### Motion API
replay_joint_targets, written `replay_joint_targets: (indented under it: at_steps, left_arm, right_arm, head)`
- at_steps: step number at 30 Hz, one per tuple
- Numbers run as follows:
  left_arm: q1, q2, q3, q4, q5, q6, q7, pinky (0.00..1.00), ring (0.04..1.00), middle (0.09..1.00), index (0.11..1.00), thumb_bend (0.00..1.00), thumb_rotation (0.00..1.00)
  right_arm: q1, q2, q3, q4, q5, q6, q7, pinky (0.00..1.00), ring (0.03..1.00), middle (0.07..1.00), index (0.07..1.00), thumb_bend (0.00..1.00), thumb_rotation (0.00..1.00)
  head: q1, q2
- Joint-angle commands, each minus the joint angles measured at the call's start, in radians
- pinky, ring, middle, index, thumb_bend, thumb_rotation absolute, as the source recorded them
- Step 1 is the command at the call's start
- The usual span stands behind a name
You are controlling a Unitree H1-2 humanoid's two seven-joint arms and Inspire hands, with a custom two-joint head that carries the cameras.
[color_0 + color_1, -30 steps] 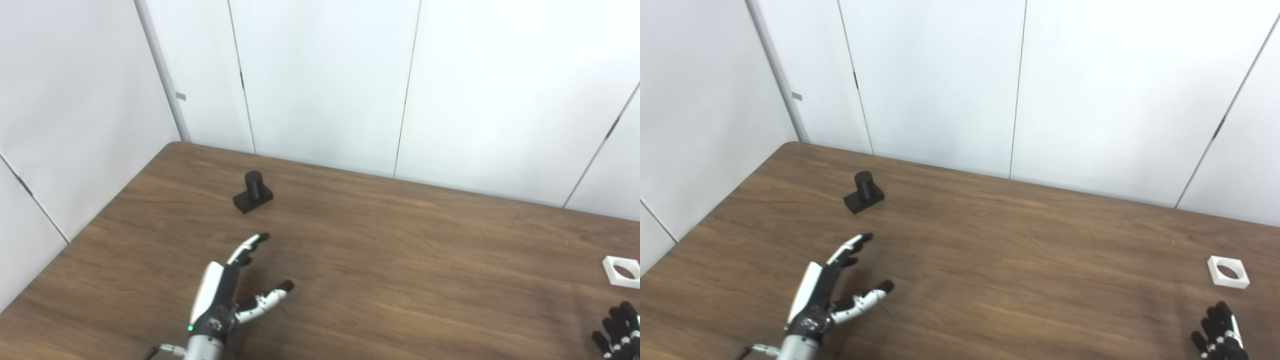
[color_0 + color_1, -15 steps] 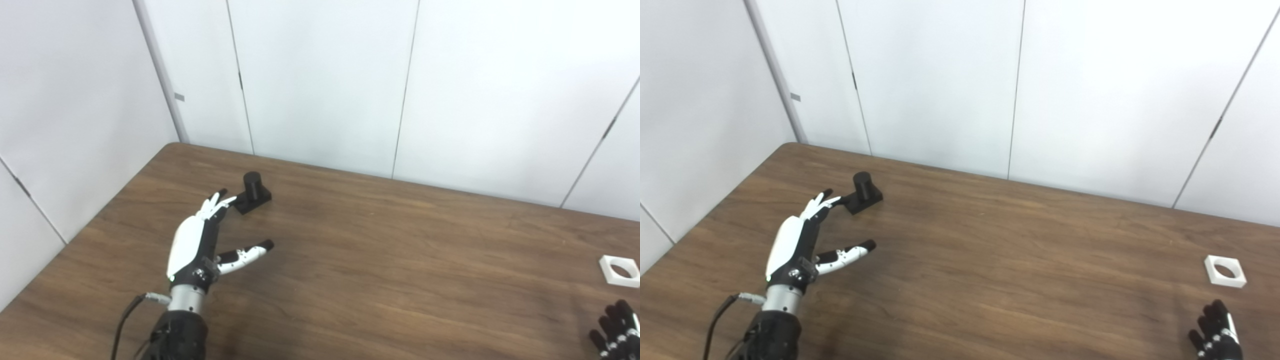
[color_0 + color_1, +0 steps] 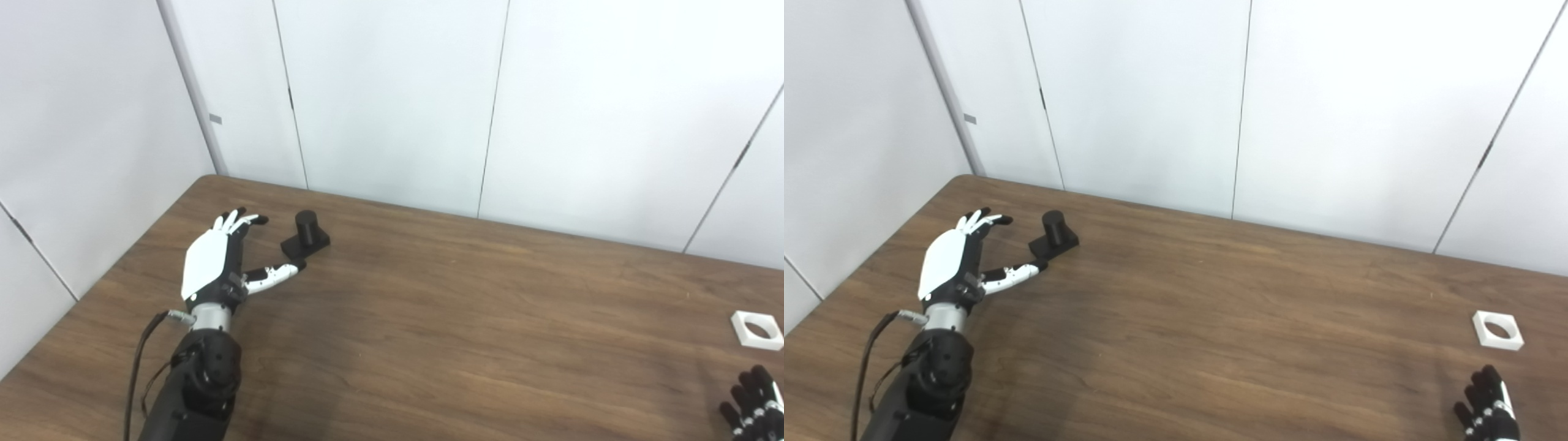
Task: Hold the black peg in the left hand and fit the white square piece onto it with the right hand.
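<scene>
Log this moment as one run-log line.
left hand: open, beside black peg, not gripping | right hand: idle, near edge | white square piece: flat on table

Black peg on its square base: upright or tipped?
Upright. The black peg stands on its flat base on the wooden table, cylinder pointing up.

Dark brown wood-grain table (image 3: 465, 318). Matte black peg (image 3: 305, 234) on black base. Plain white square piece (image 3: 1497, 330), brown table showing through its round hole. Left hand (image 3: 215, 264) with white back, black palm side, white fingers (image 3: 228, 219) tipped black; black forearm, silver wrist band. Right hand (image 3: 1485, 411) mostly black, thin white streak. Plain white wall panels (image 3: 392, 104) behind table, dark seams.
</scene>
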Motion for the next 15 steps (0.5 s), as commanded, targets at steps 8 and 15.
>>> replay_joint_targets:
  at_steps: [8, 15]
  left_arm:
    - [-0.132, 0.067, -0.034, 0.126, 0.020, 0.044, 0.036, 1.00, 0.998, 0.947, 0.792, 0.91, 0.43]
    - [-0.201, 0.106, -0.109, 0.223, 0.023, 0.119, -0.016, 1.00, 0.995, 0.948, 0.805, 0.92, 0.46]
  right_arm:
    - [0.017, 0.004, 0.008, 0.026, 0.002, 0.001, 0.002, 1.00, 1.000, 1.000, 1.000, 0.53, 1.00]
    - [0.022, 0.005, 0.010, 0.022, 0.011, 0.000, 0.005, 1.00, 1.000, 1.000, 1.000, 0.55, 1.00]
  head:
    - [0.000, 0.006]
    - [0.000, 0.011]
